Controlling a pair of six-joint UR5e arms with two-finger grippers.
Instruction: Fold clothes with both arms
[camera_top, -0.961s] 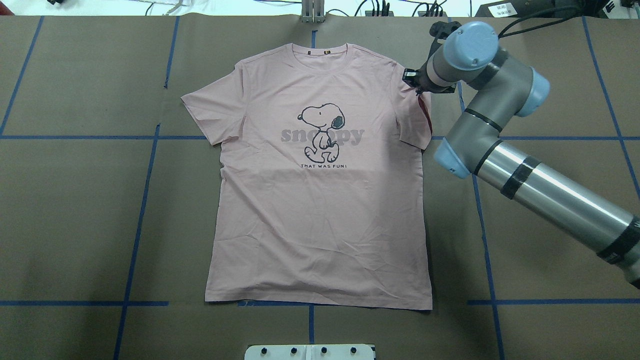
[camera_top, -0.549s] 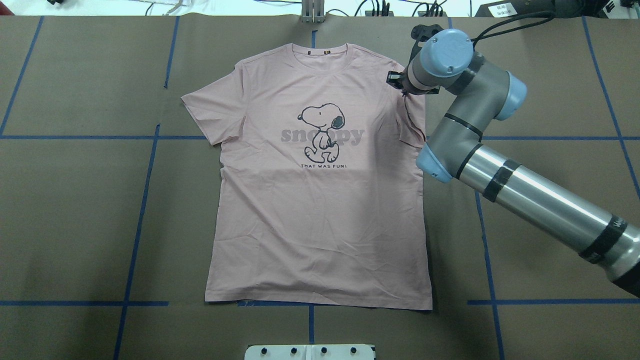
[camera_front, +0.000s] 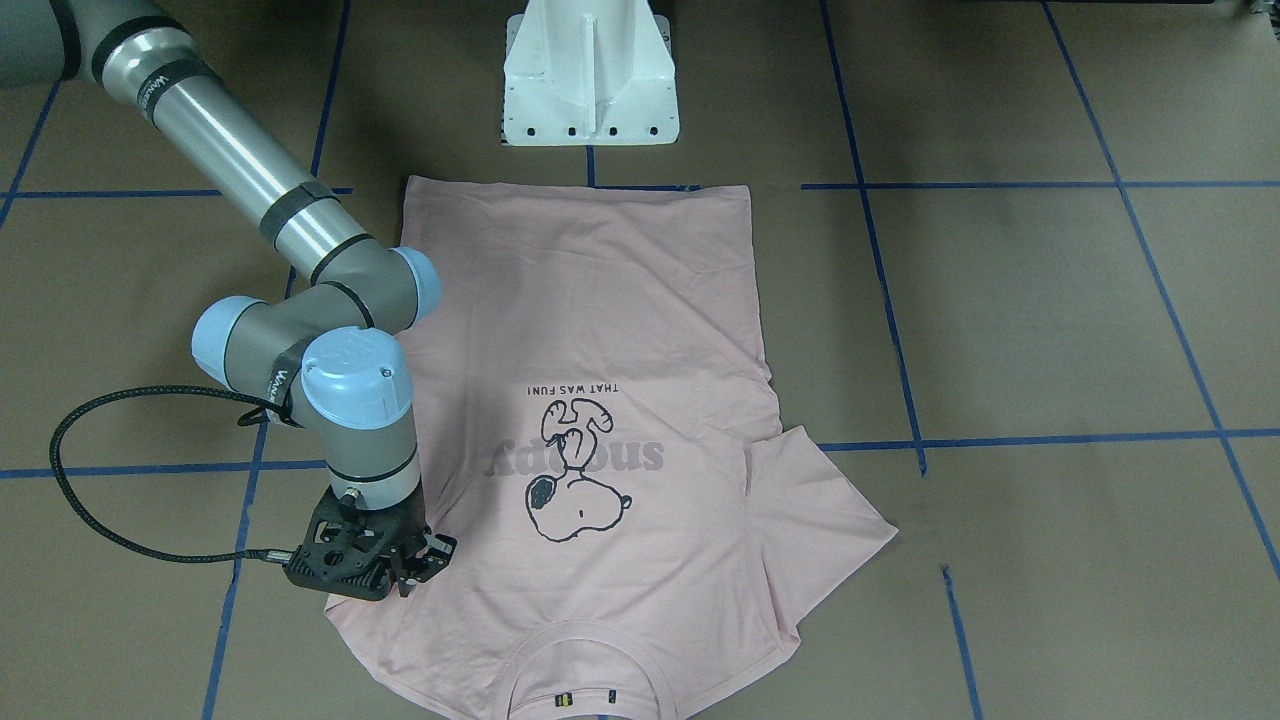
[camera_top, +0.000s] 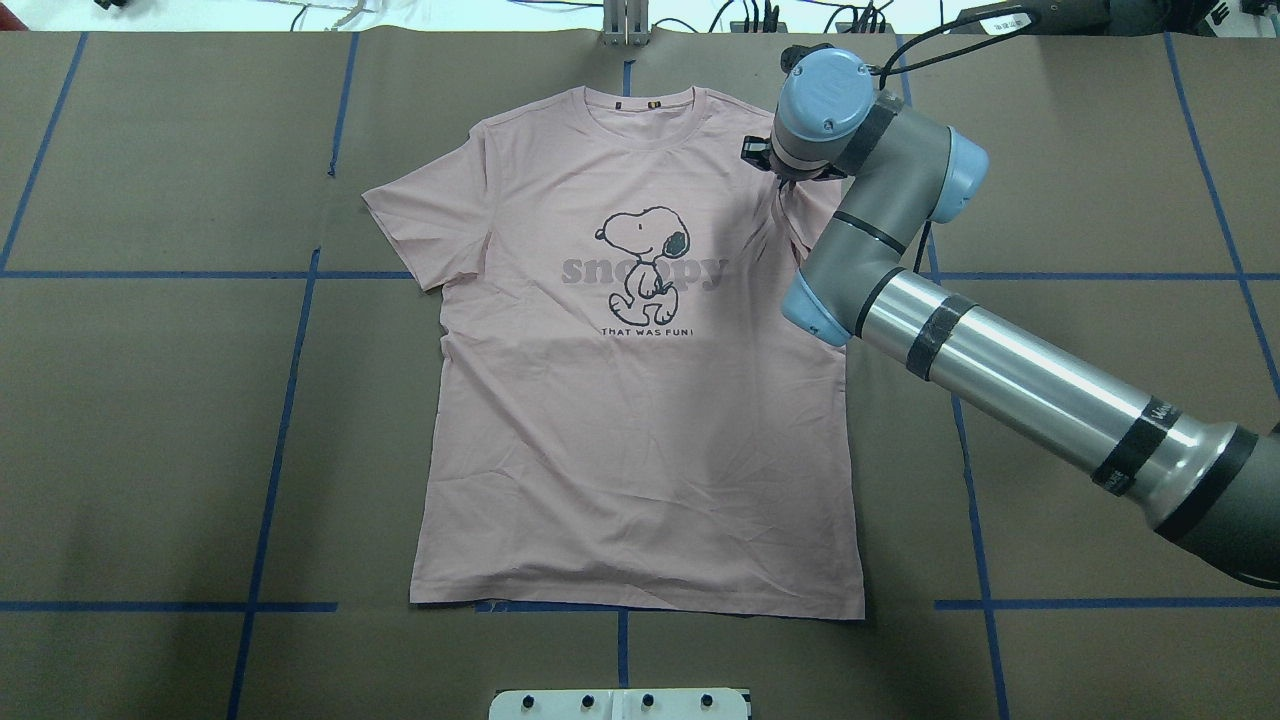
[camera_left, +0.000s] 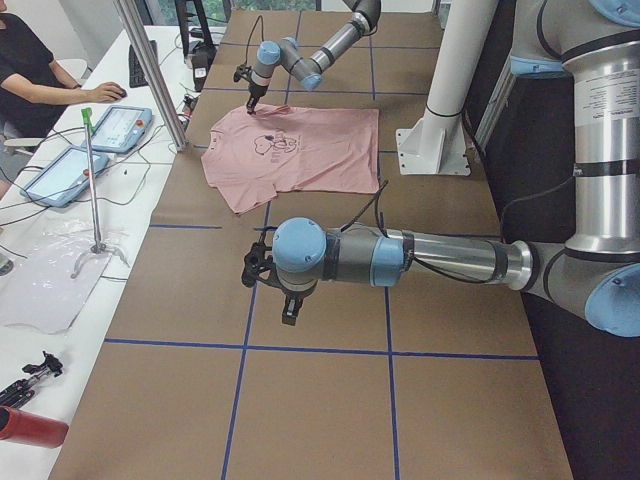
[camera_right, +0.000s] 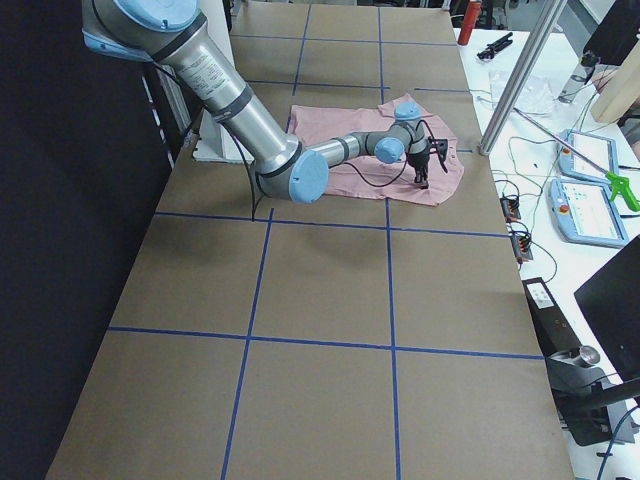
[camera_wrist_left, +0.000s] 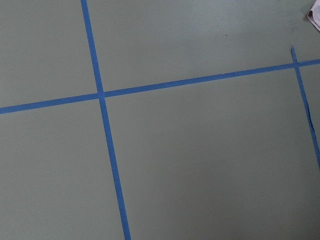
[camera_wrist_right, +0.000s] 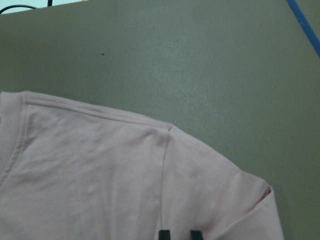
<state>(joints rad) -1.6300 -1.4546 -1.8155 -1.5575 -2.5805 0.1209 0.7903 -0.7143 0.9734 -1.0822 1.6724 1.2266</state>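
The pale pink Snoopy T-shirt (camera_top: 640, 450) lies flat, print up, collar at the far edge; it also shows in the front view (camera_front: 620, 300). My right gripper (camera_top: 775, 172) is over the shirt's right shoulder and is shut on the right sleeve, which it holds pulled inward over the body. It shows in the front view (camera_front: 400, 572) and the right wrist view (camera_wrist_right: 178, 234), its fingertips close together over the pink fabric (camera_wrist_right: 100, 175). My left gripper (camera_left: 288, 305) hangs over bare table, well away from the shirt; I cannot tell whether it is open or shut.
The white pedestal base (camera_front: 590, 80) stands at the shirt's hem side. Blue tape lines (camera_wrist_left: 102, 95) cross the brown table cover. A metal post (camera_left: 150, 70), tablets and a seated operator (camera_left: 30, 70) are along the far table edge.
My right gripper has moved left, from beside the shirt to over its shoulder, carrying the right sleeve inward. The rest of the shirt has not shifted.
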